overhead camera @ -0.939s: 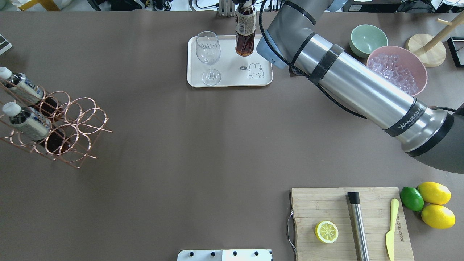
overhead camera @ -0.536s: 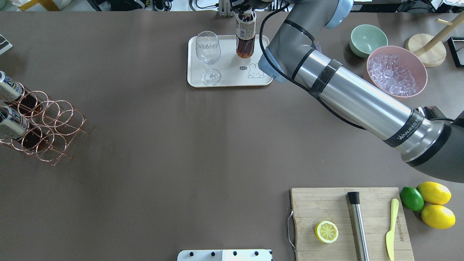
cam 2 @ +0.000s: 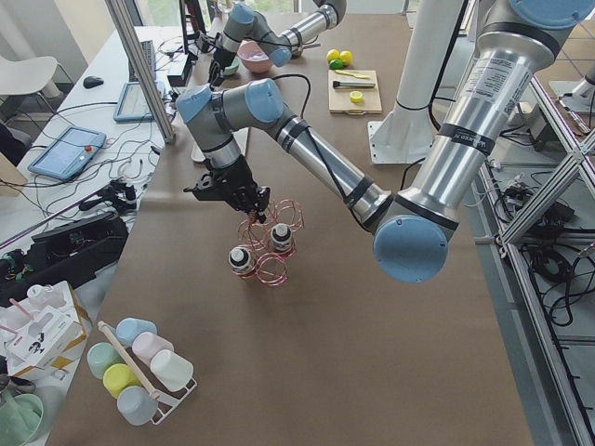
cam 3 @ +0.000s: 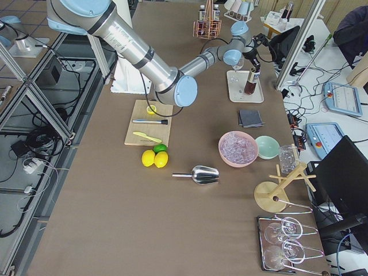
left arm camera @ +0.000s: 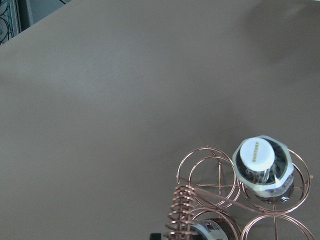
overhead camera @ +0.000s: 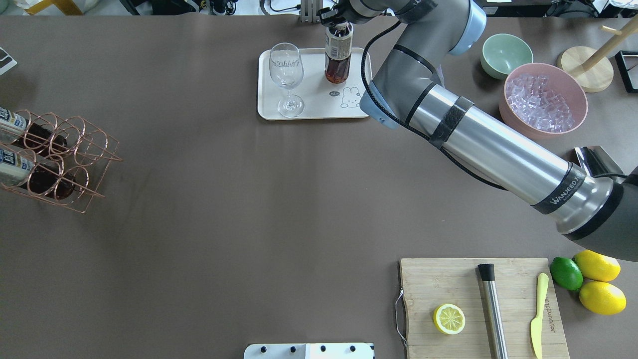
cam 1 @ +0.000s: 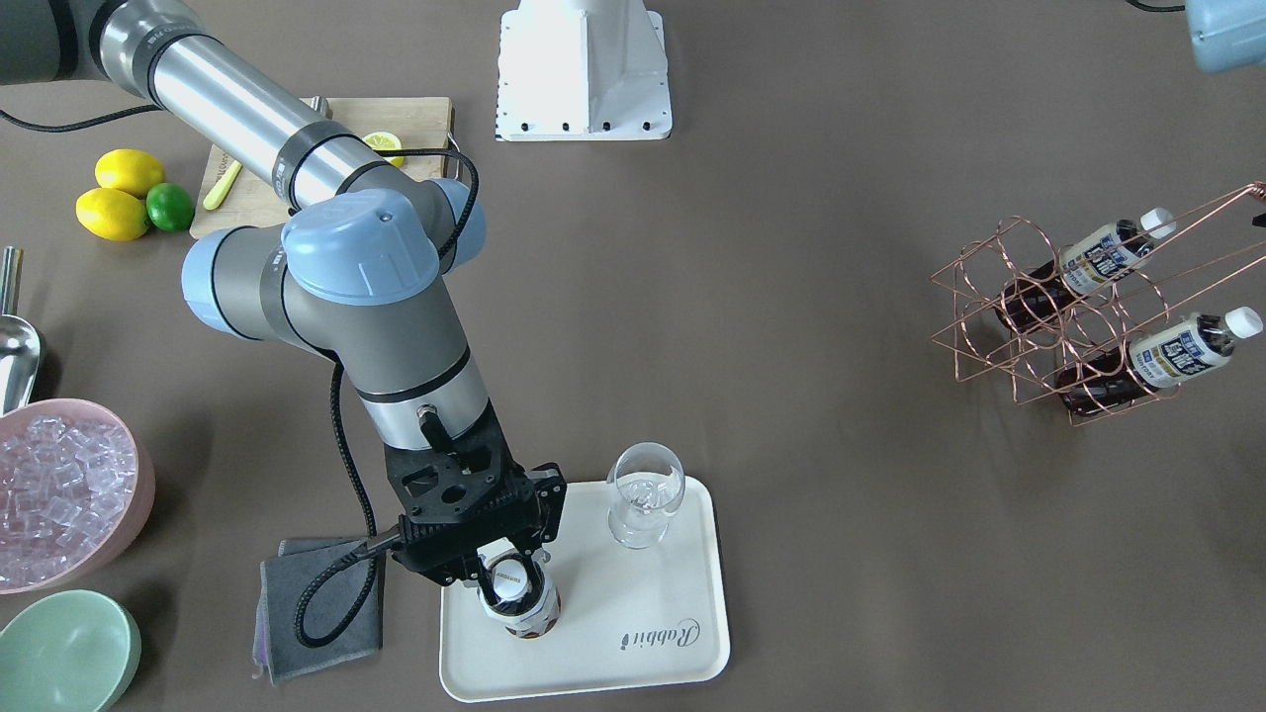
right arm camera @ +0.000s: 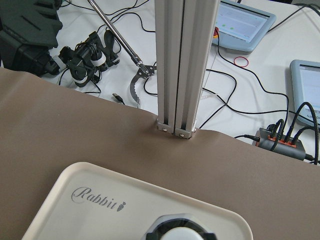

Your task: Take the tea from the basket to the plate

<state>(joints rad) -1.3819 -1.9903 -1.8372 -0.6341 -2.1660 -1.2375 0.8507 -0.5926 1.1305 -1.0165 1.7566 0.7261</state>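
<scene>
A tea bottle [cam 1: 521,605] is held just above the cream plate [cam 1: 633,603], near its corner away from the wine glass. My right gripper [cam 1: 509,576] is shut on its neck from above. The bottle [overhead camera: 338,57], the plate [overhead camera: 315,99] and the right gripper [overhead camera: 339,26] also show in the overhead view. The copper basket [overhead camera: 84,144] is at the far left with two more tea bottles [cam 1: 1108,252] in its cells. My left gripper [cam 2: 246,200] is over the basket [cam 2: 271,228] at its handle. Its fingers are closed on the handle. The left wrist view looks straight down on a capped bottle [left arm camera: 261,159].
A wine glass [overhead camera: 286,75] stands on the plate beside the bottle. A grey cloth [cam 1: 316,603] lies by the plate. A pink bowl of ice [overhead camera: 543,97], a green bowl [overhead camera: 506,55] and a metal scoop [overhead camera: 593,157] are at the right. A cutting board [overhead camera: 478,324] with lemons is near.
The right gripper has lowered the tea bottle toward the plate. The basket has moved left, sunk lower and turned, with its two bottles.
</scene>
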